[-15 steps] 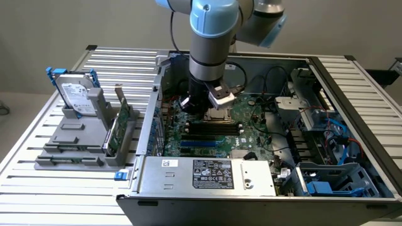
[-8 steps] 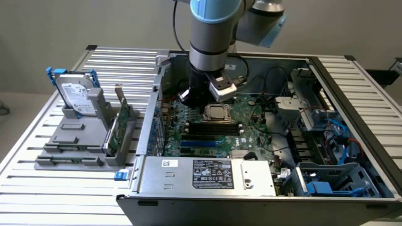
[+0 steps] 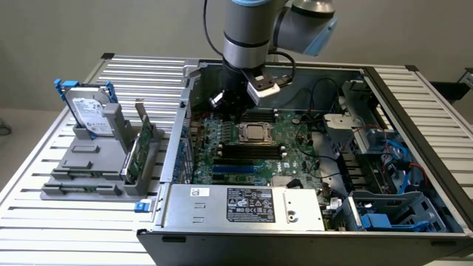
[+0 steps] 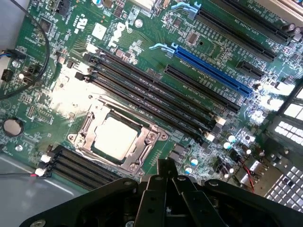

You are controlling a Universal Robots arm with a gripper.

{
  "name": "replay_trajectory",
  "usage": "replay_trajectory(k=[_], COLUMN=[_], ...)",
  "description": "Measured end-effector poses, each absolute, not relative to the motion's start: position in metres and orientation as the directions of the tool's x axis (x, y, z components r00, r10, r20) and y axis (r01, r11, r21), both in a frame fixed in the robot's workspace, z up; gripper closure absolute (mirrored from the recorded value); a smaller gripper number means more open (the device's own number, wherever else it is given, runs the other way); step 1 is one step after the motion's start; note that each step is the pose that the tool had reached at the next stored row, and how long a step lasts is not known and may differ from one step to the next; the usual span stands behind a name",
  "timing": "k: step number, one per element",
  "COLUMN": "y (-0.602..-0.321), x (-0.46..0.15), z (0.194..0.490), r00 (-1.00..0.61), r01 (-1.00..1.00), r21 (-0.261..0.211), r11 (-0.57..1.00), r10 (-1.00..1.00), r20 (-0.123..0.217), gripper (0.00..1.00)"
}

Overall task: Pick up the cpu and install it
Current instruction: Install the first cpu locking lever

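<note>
Slatted metal table [image 3: 74, 216] is carrying an opened computer case [image 3: 414, 166]; gripper [image 4: 166, 171], fingers together and empty, is hovering at the seated cpu's [image 4: 116, 138] five o'clock in the wrist view

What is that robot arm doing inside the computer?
The robot's hand hangs inside the open computer case, just above the green motherboard. Its fingers are shut and hold nothing that can be seen. The cpu, a small silvery square, already sits in its metal socket frame on the board, close below the hand.

wall [image 3: 88, 27]: plain beige | table [image 3: 59, 221]: slatted metal | light: even
</note>
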State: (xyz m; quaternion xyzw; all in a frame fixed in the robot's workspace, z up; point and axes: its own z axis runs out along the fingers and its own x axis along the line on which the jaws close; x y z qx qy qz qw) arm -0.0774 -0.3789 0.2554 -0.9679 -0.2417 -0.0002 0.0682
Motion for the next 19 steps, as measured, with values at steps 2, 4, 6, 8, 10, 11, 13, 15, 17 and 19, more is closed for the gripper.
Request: replay_trajectory(k=[2,4,6,8,10,11,13,15,17,19], y=[-0.377,-0.375,-0.374,-0.372,-0.369,-0.368,-0.367,-0.367,-0.367,-0.367], x=[-0.077,-0.078,-0.078,-0.078,-0.078,-0.078,-0.079,-0.079,-0.079,-0.079], z=[0.262,0.268,0.273,0.276,0.280,0.282,0.282,0.282,0.282,0.282], r00=[0.883,0.883,0.883,0.883,0.881,0.878,0.871,0.871,0.870,0.870], r01=[0.468,0.468,0.468,0.469,0.473,0.478,0.490,0.490,0.492,0.492], r21=[-0.132,-0.132,-0.132,-0.132,-0.131,-0.131,-0.130,-0.130,-0.128,-0.128], r11=[-0.874,-0.874,-0.874,-0.874,-0.872,-0.869,-0.862,-0.862,-0.861,-0.861], r10=[0.468,0.468,0.468,0.469,0.473,0.478,0.490,0.491,0.492,0.492], r20=[0.033,0.033,0.033,0.033,0.032,0.033,0.032,0.032,0.031,0.031], gripper=[0.89,0.89,0.89,0.89,0.89,0.89,0.89,0.89,0.89,0.89])
